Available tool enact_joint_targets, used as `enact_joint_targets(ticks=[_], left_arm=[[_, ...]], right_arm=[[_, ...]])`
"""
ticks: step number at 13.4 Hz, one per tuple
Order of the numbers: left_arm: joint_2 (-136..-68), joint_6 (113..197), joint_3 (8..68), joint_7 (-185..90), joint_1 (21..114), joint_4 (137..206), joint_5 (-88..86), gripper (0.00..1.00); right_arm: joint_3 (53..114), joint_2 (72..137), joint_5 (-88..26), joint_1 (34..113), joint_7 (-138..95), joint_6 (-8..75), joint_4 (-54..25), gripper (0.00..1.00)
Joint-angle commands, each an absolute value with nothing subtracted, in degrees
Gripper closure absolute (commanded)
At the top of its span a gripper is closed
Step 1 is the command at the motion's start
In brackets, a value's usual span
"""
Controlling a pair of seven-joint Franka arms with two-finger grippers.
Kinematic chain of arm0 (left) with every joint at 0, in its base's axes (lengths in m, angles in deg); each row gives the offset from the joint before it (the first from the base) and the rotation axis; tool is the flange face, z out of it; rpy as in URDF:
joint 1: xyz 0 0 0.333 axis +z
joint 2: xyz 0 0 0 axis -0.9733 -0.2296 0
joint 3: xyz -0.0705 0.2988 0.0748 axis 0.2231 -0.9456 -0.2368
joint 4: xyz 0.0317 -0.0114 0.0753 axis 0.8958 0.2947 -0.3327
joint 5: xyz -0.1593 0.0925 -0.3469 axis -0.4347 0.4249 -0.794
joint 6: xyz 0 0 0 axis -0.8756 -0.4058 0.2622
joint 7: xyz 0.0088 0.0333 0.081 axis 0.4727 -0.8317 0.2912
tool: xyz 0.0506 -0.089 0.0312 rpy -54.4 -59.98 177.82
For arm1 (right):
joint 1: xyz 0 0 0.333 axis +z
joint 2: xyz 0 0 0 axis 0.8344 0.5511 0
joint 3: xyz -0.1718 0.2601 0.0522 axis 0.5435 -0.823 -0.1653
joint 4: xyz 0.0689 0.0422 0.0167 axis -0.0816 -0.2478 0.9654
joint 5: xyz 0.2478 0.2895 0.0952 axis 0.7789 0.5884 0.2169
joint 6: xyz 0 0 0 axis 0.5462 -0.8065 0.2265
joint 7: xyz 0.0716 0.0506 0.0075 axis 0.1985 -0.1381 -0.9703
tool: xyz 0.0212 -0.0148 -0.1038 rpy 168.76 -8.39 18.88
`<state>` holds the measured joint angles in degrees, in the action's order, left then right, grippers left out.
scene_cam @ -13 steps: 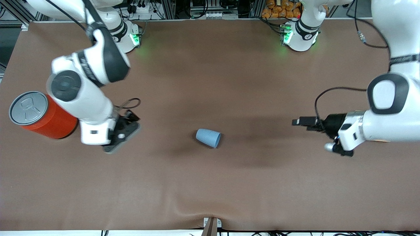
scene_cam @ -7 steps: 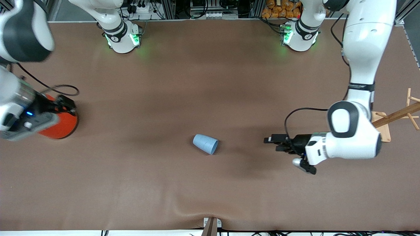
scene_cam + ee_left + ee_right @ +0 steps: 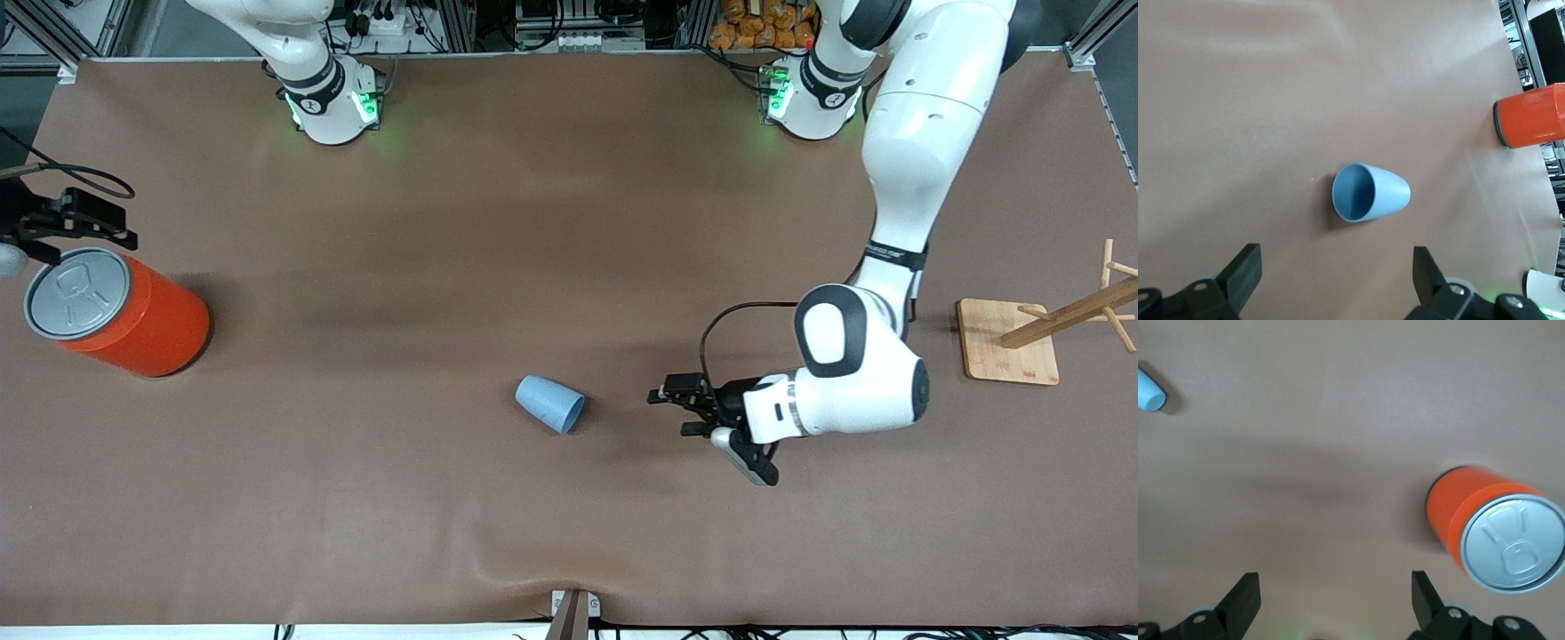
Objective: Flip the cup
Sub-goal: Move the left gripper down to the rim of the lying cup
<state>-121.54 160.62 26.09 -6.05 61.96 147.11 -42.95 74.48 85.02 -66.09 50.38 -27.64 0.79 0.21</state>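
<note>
With my left gripper point(image 3: 673, 411) hovering above and to one side of the cup point(image 3: 550, 404), which is resting on its side mid-desk, jaws wide and empty, I am not yet risking nudging it rolling away, while my right gripper point(image 3: 84, 224) is waiting wide over the orange can point(image 3: 116, 311).

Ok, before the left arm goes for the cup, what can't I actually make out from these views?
- Right gripper: front view's edge cuts off its arm; only dark fingers show, above the large orange can with grey pull-tab lid.
- Small light-blue tapered plastic cup, lying on its side: the underside touching the brown table is hidden in every view.
- Wooden peg rack: its top runs off the front view's edge.
- Left gripper: open; its body is cut off in the left wrist view.
</note>
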Motion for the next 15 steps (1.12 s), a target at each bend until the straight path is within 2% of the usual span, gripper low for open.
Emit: enact_joint_targets(ticks=[1,2,7,15], left_arm=[[-124.19,163.74,27.31,-3.55,61.52,144.76,-45.01,0.00],[-125.59,166.02,28.54,-3.11,61.26,144.59,-45.10,0.00],[-128.68,172.44,30.75,-3.19,59.06,143.27,-48.27,0.00],[-131.84,175.09,30.93,-3.54,57.48,139.32,-48.35,0.00]], right_arm=[[79.75,84.09,-66.28,58.45,-22.09,-2.05,2.35,0.00],[82.04,83.91,-66.28,60.49,-21.99,-2.23,2.36,0.00],[81.97,79.70,-66.19,57.17,-19.55,-2.40,0.95,0.00],[82.15,79.87,-66.28,57.52,-15.14,-2.84,0.95,0.00]])
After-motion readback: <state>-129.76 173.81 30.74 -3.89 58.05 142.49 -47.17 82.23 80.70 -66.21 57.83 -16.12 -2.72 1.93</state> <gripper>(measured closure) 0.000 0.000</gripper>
